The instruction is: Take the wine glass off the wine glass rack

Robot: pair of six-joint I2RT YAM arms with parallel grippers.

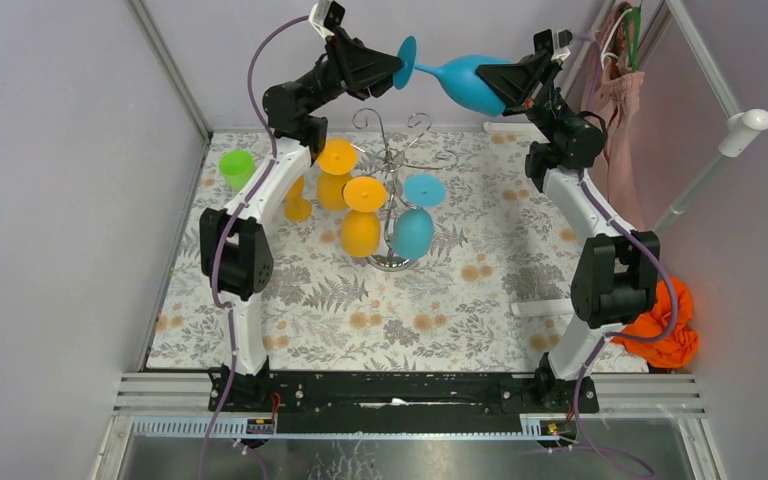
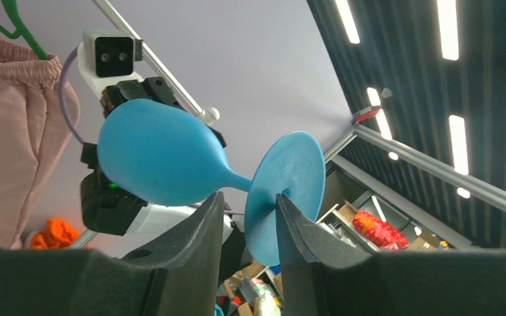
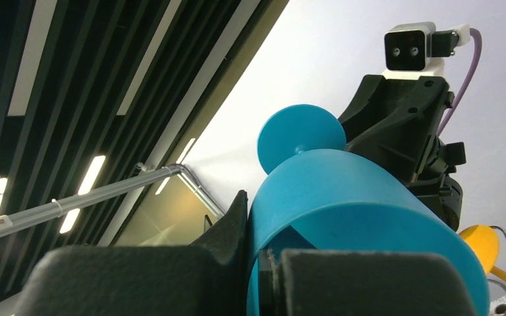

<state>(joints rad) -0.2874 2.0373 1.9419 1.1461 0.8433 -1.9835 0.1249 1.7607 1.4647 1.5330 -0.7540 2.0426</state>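
A floral-patterned tabletop (image 1: 500, 290) enclosed by pale lilac walls was shown from above. The wine glass rack (image 1: 392, 160) stood at its middle, with orange glasses (image 1: 361, 215) and a second blue glass (image 1: 415, 225) hung on it. The wine glass (image 1: 465, 82) was clear of the rack, held in the air over the far side between both arms. The left end effector (image 1: 385, 68) was at the foot and the right end effector (image 1: 505, 85) at the bowl, which reads as a handover between the arms. The glass lay on its side. Its long axis ran left to right, with the foot aimed at the left arm and the mouth at the right.

From the left wrist, a ceiling with strip lights was seen behind. The fingers (image 2: 197, 243) were spread to either side of the thin foot disc, with a gap showing, so the foot was judged bracketed and not gripped. The stem pointed away toward the bowl.

From the right wrist, the same ceiling was seen. The fingers (image 3: 237, 217) were pressed together on the bowl's rim wall, carrying the glass, and the foot pointed away from the camera.
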